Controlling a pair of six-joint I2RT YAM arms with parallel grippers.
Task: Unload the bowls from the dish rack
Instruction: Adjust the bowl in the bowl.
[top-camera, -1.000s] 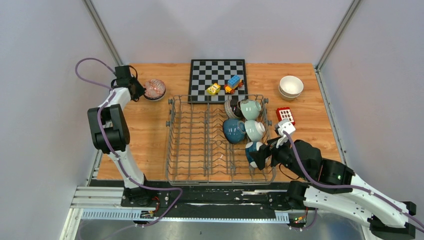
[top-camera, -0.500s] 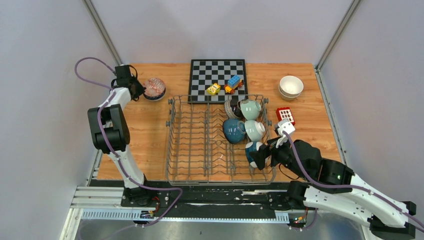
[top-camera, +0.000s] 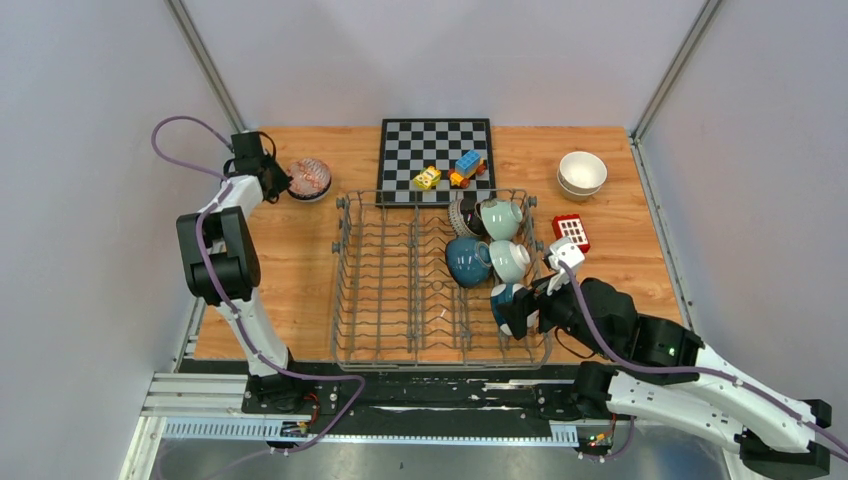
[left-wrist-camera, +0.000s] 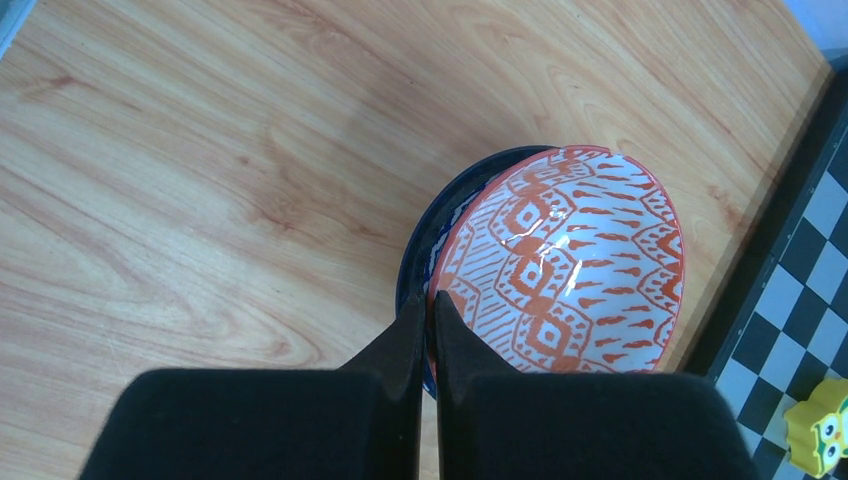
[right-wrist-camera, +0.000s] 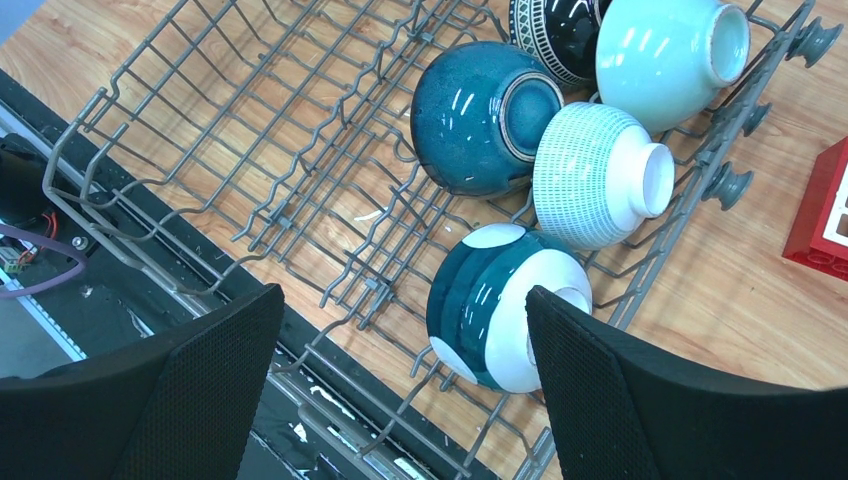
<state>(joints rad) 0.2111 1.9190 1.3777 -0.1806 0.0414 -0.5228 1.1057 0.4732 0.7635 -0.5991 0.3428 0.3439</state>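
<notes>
My left gripper (left-wrist-camera: 428, 335) is clamped on the left rim of the orange bowl (left-wrist-camera: 565, 265), which sits nested in a dark bowl (left-wrist-camera: 418, 250) on the table (left-wrist-camera: 200, 150), left of the rack (top-camera: 400, 290). My right gripper (right-wrist-camera: 402, 300) hangs spread wide above the teal bowl (right-wrist-camera: 480, 310) lying on its side in the rack's near right corner.

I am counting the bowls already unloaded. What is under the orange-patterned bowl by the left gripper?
A dark blue bowl sits under the orange-patterned bowl; only a crescent of it shows. Most of its inside is covered, and a pale edge shows beneath it.
</notes>
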